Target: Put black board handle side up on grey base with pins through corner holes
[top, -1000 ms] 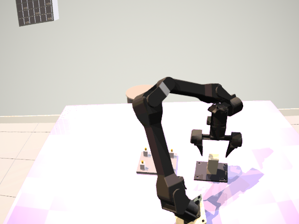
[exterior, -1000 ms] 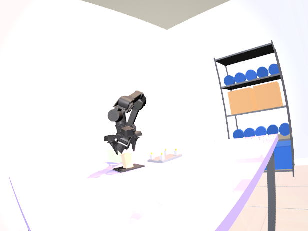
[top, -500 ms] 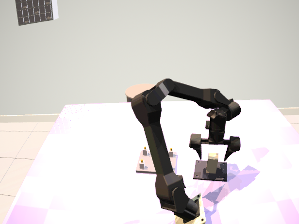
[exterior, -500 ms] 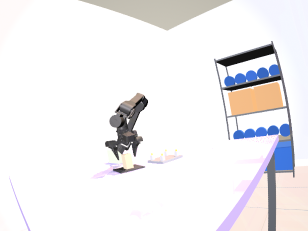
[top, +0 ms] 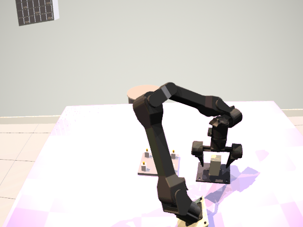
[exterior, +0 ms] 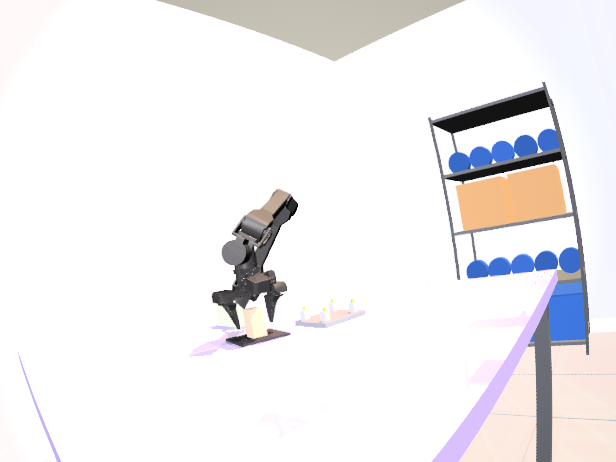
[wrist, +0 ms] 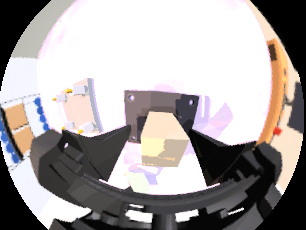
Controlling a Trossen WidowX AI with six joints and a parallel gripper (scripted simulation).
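Handle between open fingers, grasp next

Gripper (top: 214, 166) (exterior: 254, 324) (wrist: 160, 130) spread about as wide as it goes, holding nothing. Board (top: 202, 177) (exterior: 279, 335) (wrist: 161, 100) lies flat on the counter (top: 98, 196) (exterior: 350, 400) (wrist: 165, 45), just beside the base (exterior: 337, 318) (wrist: 77, 107), not yet on it. Handle (top: 215, 167) (exterior: 256, 322) (wrist: 161, 145) sits below the gripper, its top between the fingers, one on either side, no contact that I can see. Its long axis stands upright, in line with the downward reach, so my read: a bit more straight down, then close. Watch centring; an off-centre close could shove the board.

Looks: thin dark plate, small holes at the corners, pale beige block standing near the middle. Base has pale posts with gold pins (top: 146, 150) (exterior: 324, 309) (wrist: 69, 91); the arm hides part of it from the top.
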